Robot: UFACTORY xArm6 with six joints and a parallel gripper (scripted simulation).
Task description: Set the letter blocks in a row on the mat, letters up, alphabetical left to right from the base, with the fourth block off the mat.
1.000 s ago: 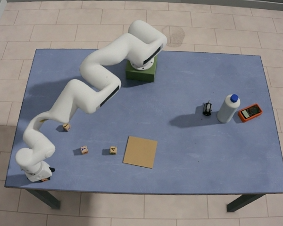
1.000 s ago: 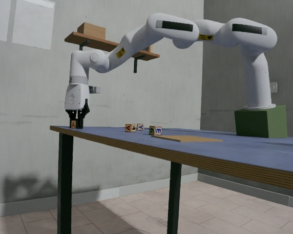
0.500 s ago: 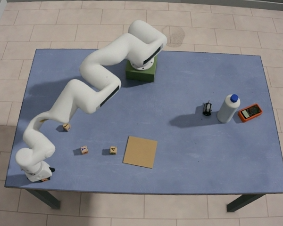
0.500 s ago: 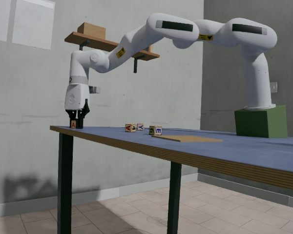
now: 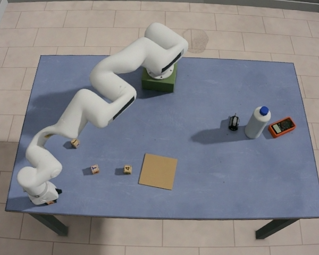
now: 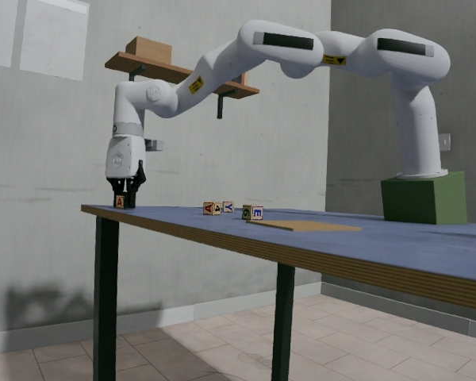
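My gripper stands at the table's front left corner, fingers down at the table top, shut on a wooden block with a red A on its side. Its top face is hidden by the wrist. A block with a T on top and a block with a 4 on top lie left of the tan mat. A third loose block lies further back, beside the arm. No block is on the mat.
A white bottle with a blue cap, a small black object and an orange meter stand at the right of the table. The arm's green base is at the back. The table edge lies right beside the gripper.
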